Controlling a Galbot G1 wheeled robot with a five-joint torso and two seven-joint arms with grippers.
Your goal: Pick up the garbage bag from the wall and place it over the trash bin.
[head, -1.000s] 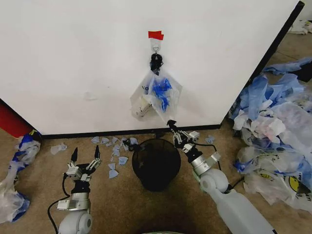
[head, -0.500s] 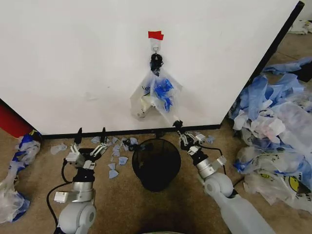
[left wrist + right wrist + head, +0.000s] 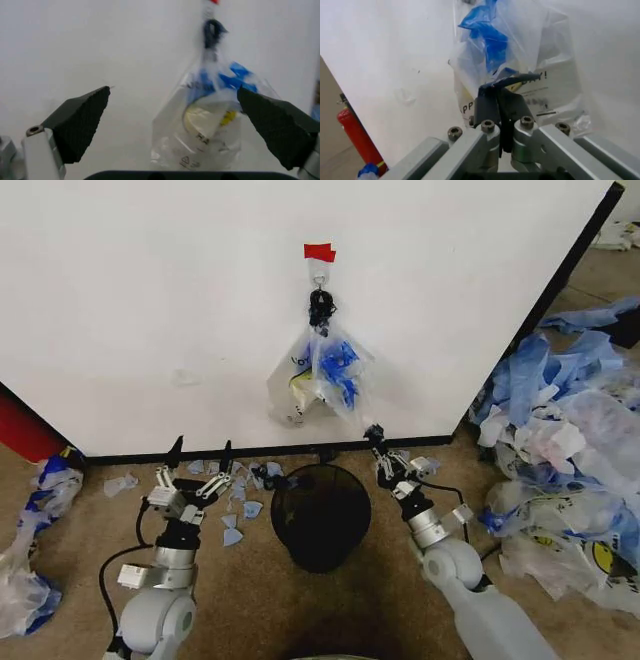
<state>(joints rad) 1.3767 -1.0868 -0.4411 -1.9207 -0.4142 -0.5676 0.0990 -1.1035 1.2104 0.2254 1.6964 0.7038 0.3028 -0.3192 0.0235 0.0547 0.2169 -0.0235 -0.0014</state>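
Note:
The garbage bag [image 3: 320, 378] hangs by its knotted dark handles from a hook under red tape [image 3: 319, 252] on the white wall [image 3: 150, 300]. It is translucent, with blue and yellow showing through. The black mesh trash bin [image 3: 320, 516] stands on the floor right below it. My left gripper [image 3: 201, 450] is open, low and left of the bin, and points at the wall. In the left wrist view the bag [image 3: 210, 127] sits between the open fingers [image 3: 80, 120]. My right gripper [image 3: 375, 434] is shut, just below the bag's lower right corner. Its fingertips [image 3: 496, 98] stand in front of the bag [image 3: 520, 45].
Small blue plastic scraps [image 3: 240, 480] litter the floor along the wall's black base trim. A big heap of crumpled bags [image 3: 570, 440] lies to the right, and more bags [image 3: 30, 550] to the left. A red object [image 3: 25, 430] leans at the wall's left end.
The left arm has reached forward toward the wall. The left gripper rose beside the bin, still open. The right gripper slid right along the bag's bottom, and the bag swung a little.

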